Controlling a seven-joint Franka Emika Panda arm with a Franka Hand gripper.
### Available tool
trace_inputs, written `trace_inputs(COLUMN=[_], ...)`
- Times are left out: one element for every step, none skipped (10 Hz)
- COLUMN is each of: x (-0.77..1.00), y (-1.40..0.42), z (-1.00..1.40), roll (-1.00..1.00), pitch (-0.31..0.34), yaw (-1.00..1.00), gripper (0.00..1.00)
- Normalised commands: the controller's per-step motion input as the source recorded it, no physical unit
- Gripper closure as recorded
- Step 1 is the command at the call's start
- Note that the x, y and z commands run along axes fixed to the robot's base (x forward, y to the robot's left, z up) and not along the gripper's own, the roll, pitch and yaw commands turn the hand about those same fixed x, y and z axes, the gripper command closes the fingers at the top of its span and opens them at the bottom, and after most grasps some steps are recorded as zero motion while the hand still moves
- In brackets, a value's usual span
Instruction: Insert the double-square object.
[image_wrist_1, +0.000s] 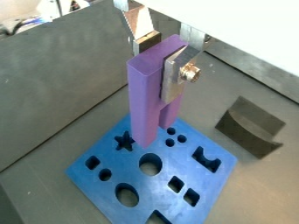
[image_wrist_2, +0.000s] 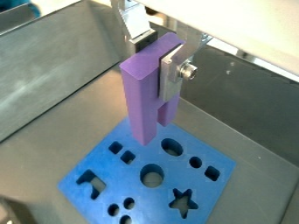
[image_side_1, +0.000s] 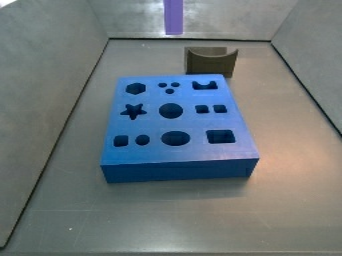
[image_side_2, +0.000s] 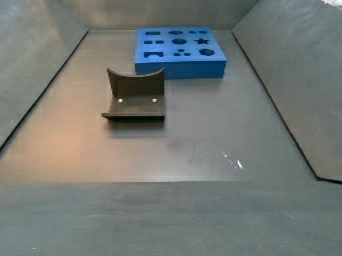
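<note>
My gripper (image_wrist_1: 159, 65) is shut on the double-square object (image_wrist_1: 146, 105), a long lavender peg held upright between the silver fingers (image_wrist_1: 176, 77). It also shows in the other wrist view, with the gripper (image_wrist_2: 156, 61) clamped on the upper part of the peg (image_wrist_2: 142, 101). The peg hangs well above the blue block with shaped holes (image_wrist_1: 126, 175) (image_wrist_2: 117, 173). In a side view only the peg's lower end (image_side_1: 174, 15) shows, above the far side of the block (image_side_1: 194, 122). In the other side view the block (image_side_2: 181, 68) shows but the gripper and peg do not.
A dark brown curved piece (image_side_1: 210, 60) stands on the floor beside the block; it also shows in a wrist view (image_wrist_1: 251, 127) and in a side view (image_side_2: 134, 97). Grey walls (image_side_1: 54, 90) enclose the floor on all sides.
</note>
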Motion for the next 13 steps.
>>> trace_inputs(x=[0.26, 0.23, 0.21, 0.39, 0.43, 0.42, 0.40, 0.43, 0.40, 0.39, 0.32, 0.29, 0.30], y=[-0.08, -0.05, -0.01, -0.05, -0.07, -0.06, -0.06, -0.05, -0.06, -0.05, 0.00, 0.00, 0.01], z=[-0.33, -0.35, -0.41, -0.45, -0.44, -0.41, -0.37, -0.38, -0.38, -0.33, -0.35, -0.35, -0.31], roll=[0.11, 0.11, 0.14, 0.17, 0.17, 0.15, 0.13, 0.14, 0.17, 0.16, 0.15, 0.15, 0.12], pitch=[0.000, -0.003, -0.006, 0.000, 0.000, 0.000, 0.000, 0.000, 0.043, 0.261, 0.353, 0.307, 0.237], yaw=[-0.81, -0.84, -0.87, -0.73, -0.69, -0.70, -0.71, -0.70, -0.59, -0.40, -0.38, -0.47, -0.53], gripper=[1.00, 1.00, 1.00, 1.00, 1.00, 1.00, 1.00, 1.00, 1.00, 1.00, 1.00, 1.00, 1.00])
